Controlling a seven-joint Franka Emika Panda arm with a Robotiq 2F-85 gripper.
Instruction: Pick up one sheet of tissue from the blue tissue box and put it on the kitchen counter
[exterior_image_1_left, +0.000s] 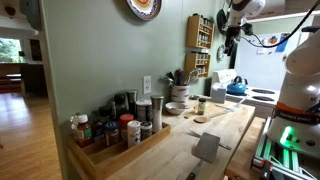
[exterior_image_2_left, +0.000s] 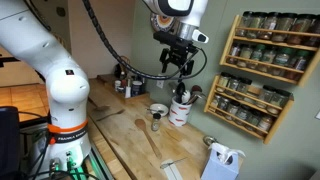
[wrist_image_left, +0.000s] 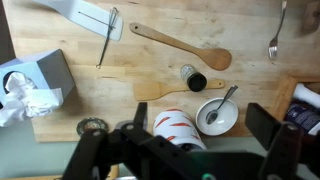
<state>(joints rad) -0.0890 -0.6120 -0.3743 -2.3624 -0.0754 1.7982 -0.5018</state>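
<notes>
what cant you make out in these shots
Tissue box: in the wrist view, cut off by the left edge; in an exterior view, cut by the bottom edge.
Spice rack jar labels: exterior view, too small to read.
Fork: wrist view, handle cut by the top edge.

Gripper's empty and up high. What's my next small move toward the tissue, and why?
Probably shift the gripper sideways until it hangs over the blue tissue box, before descending. In the wrist view the box and its white tissue sit at the picture's left edge, while the open gripper frames a red-and-white container and a bowl instead.
</notes>
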